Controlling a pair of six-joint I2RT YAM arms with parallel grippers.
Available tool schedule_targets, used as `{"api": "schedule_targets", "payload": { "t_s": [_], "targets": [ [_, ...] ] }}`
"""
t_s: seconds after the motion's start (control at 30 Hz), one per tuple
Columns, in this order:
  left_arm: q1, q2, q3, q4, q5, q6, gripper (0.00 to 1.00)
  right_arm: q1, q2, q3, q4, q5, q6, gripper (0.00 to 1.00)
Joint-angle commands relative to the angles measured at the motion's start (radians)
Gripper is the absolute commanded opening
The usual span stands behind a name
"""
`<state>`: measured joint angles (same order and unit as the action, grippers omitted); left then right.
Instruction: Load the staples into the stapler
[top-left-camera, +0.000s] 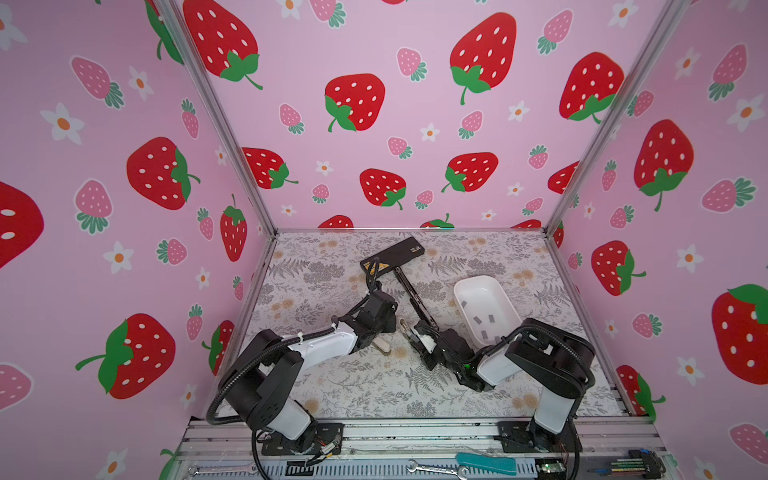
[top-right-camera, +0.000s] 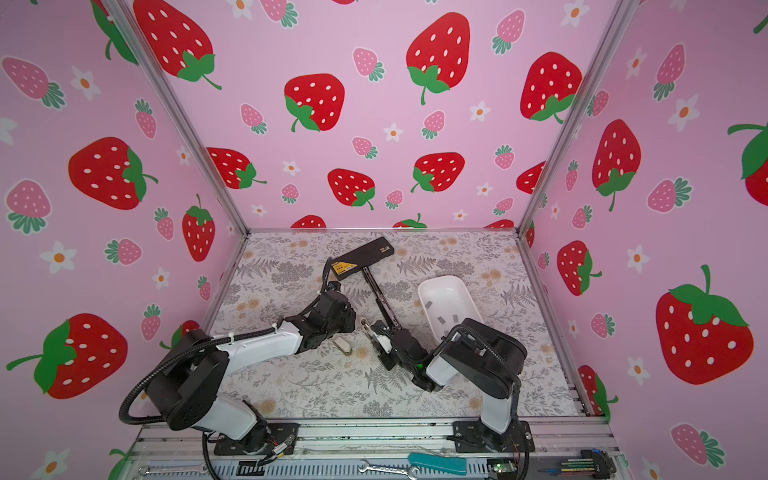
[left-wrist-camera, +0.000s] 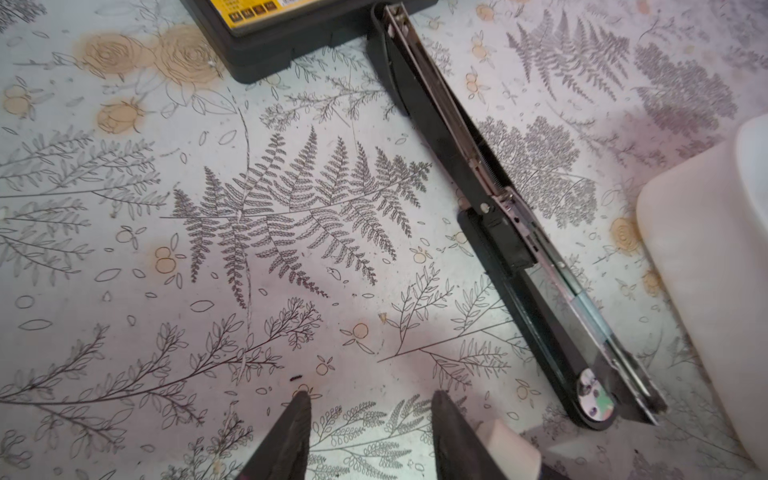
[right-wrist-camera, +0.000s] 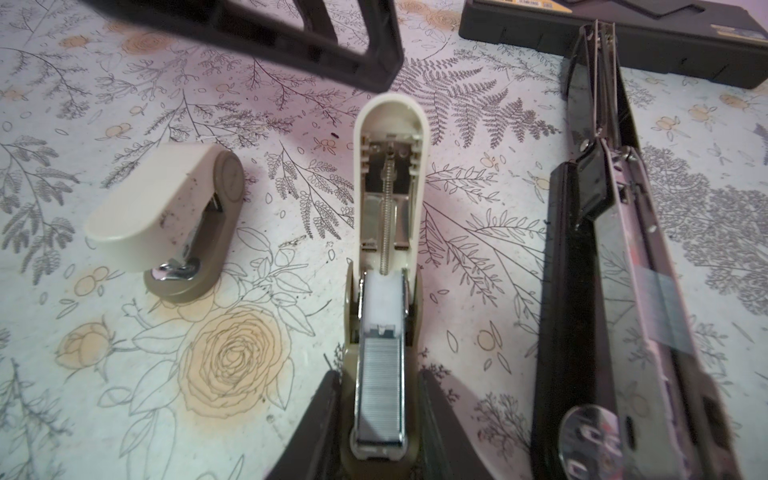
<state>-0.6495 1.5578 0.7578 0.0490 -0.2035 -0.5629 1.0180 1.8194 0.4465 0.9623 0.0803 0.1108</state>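
Plainly, the staples (right-wrist-camera: 380, 399) sit flat and square in the rail of the small open stapler (right-wrist-camera: 390, 187). The white pusher (right-wrist-camera: 381, 303) is just behind them and the cream lid (right-wrist-camera: 392, 112) is swung back. My right gripper (right-wrist-camera: 379, 374) has its fingers drawn in against both sides of that stapler's base, near the middle of the table (top-left-camera: 332, 386), and it grips nothing else.

I think the danger lies in closing up. If I squeeze the base unevenly, the stapler may twist and the strip could ride up off the rail. A lid brought down on a skewed strip would probably jam. The long black stapler (right-wrist-camera: 615, 291) lies open just beside my right fingers, so a careless swing could knock it.

My left gripper (left-wrist-camera: 370, 397) hangs empty with its fingers apart. The open stapler's cream lid is just beside one finger, and a sideways move might shove it.

In both top views the white tray (top-left-camera: 465, 286) stands on the right, partly hidden by my right arm. I can see several loose strips (top-left-camera: 478, 320) lying apart on its floor. The black box (top-left-camera: 392, 255) at the back is shut, so I cannot tell what it holds.
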Motion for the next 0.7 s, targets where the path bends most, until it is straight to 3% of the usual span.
{"api": "schedule_targets", "payload": {
  "t_s": [0.0, 0.47, 0.67],
  "targets": [
    [0.004, 0.032, 0.024, 0.041, 0.003, 0.04, 0.49, -0.003, 0.033, -0.009, -0.046, -0.017, 0.004, 0.27],
    [-0.034, 0.051, -0.061, 0.262, 0.077, 0.139, 0.49, -0.007, 0.049, 0.005, -0.042, -0.01, 0.013, 0.26],
    [-0.1, 0.025, -0.109, 0.322, 0.024, 0.216, 0.48, -0.013, 0.051, 0.0, -0.037, -0.037, 0.023, 0.26]
  ]
}}
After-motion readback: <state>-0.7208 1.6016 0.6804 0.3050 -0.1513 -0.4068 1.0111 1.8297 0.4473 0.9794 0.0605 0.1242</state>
